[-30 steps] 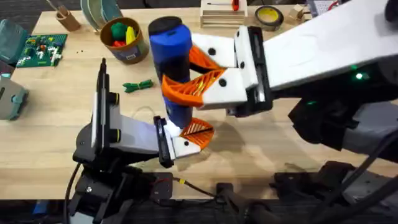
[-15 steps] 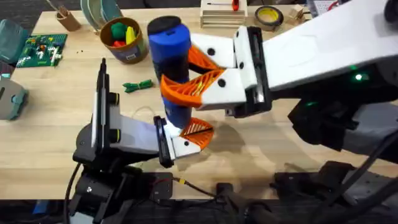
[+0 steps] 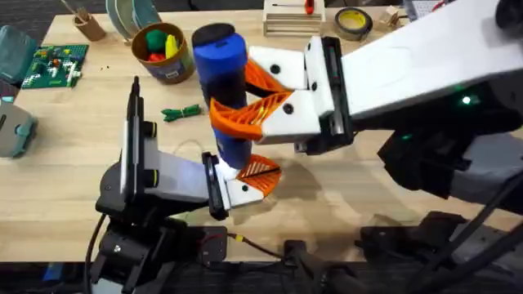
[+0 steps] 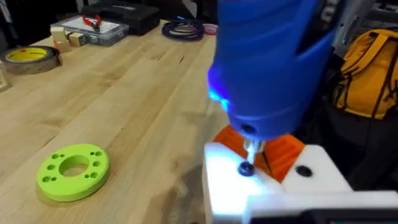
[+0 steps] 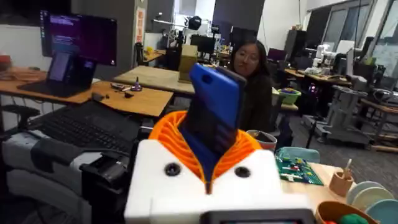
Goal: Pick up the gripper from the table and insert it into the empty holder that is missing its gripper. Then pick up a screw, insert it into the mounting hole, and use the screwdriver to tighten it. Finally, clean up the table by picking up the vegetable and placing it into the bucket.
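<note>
1. Right end effector (image 3: 249, 98) is clamped on the screwdriver (image 3: 222, 69), its orange ribbed pads pressing both sides of the blue body so that the tool stands upright over the left arm's finger block.
2. In the left wrist view the screwdriver's narrow tip sits on a dark screw (image 4: 246, 168) in the white holder (image 4: 273, 186); an orange wedge, which appears to be the gripper (image 4: 283, 149), shows just behind that block. Judging from this, the tightening step is in hand, and the upright hold keeps the bit in line with the mounting hole.
3. Left end effector (image 3: 245, 181) lies low and sideways near the table (image 3: 343, 196), seemingly presented as a steady workpiece; whether its fingers are apart or together cannot be told.
4. The vegetable (image 3: 181, 112) lies on the table, apart from the arms, and the bucket (image 3: 160, 51) stands near it toward the far edge with red, yellow and green pieces inside. The clean-up is not yet done.
5. A lime-green disc (image 4: 73, 170) lies on the table beside the left arm. A yellow tape roll (image 3: 353, 20) and a wooden tray (image 3: 292, 18) sit at the far edge, clear of the work.
6. The right arm crosses the middle of the table, so it may need to lift away before either arm reaches for the vegetable.
</note>
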